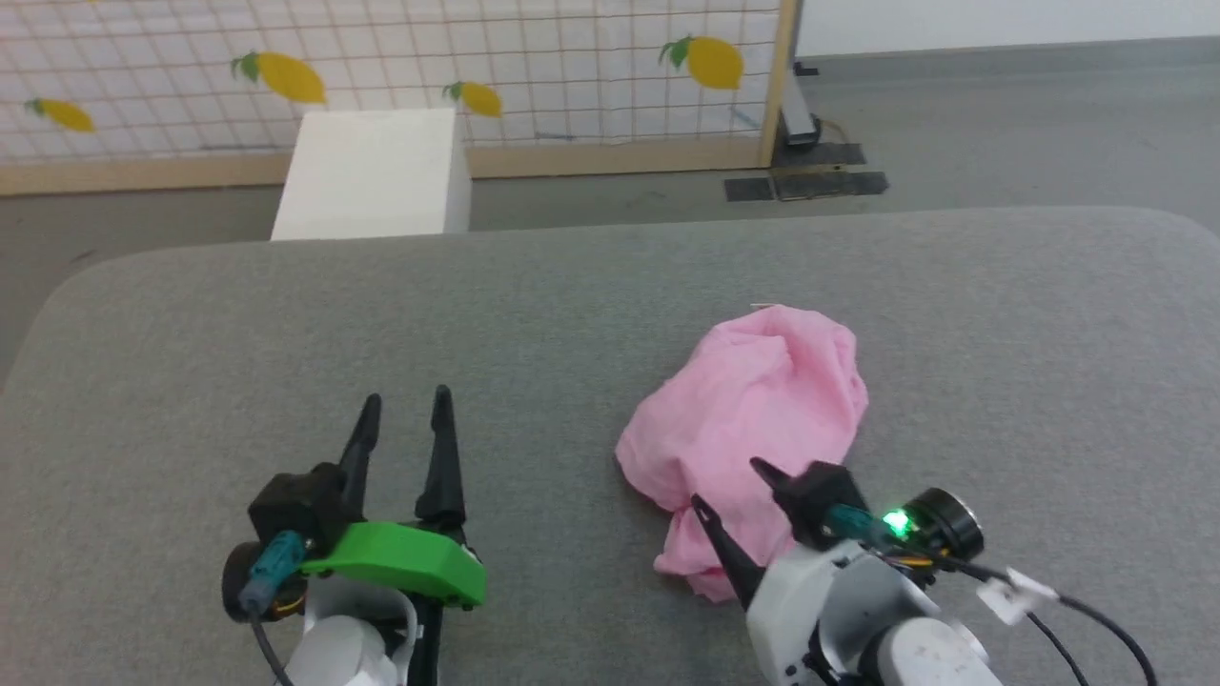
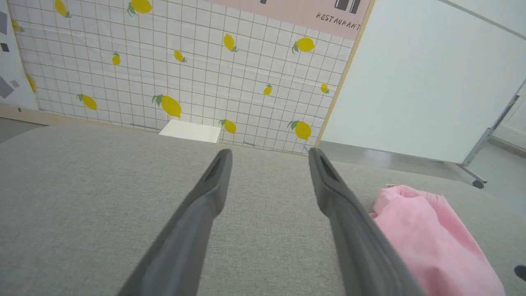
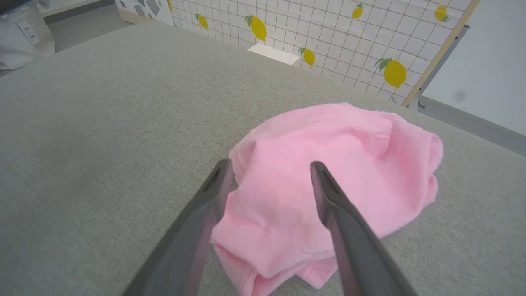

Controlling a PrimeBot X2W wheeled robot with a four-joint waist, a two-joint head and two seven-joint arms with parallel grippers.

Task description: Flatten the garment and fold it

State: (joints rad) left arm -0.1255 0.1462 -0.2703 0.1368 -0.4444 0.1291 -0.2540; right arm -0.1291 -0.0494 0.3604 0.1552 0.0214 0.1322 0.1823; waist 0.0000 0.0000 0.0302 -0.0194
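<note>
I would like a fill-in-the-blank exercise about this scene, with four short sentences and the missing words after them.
1. The garment lying crumpled on the grey table is ____ in colour.
2. The right gripper, at the garment's near edge, has its jaws ____.
3. The left gripper is over bare table, on the ____ side of the garment.
4. The wall panel behind the table is printed with yellow ____.

Missing words: pink; open; left; lemons

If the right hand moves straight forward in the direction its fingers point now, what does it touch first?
Probably the pink garment: it lies crumpled directly ahead of the open right hand, though depth is unclear.
</note>
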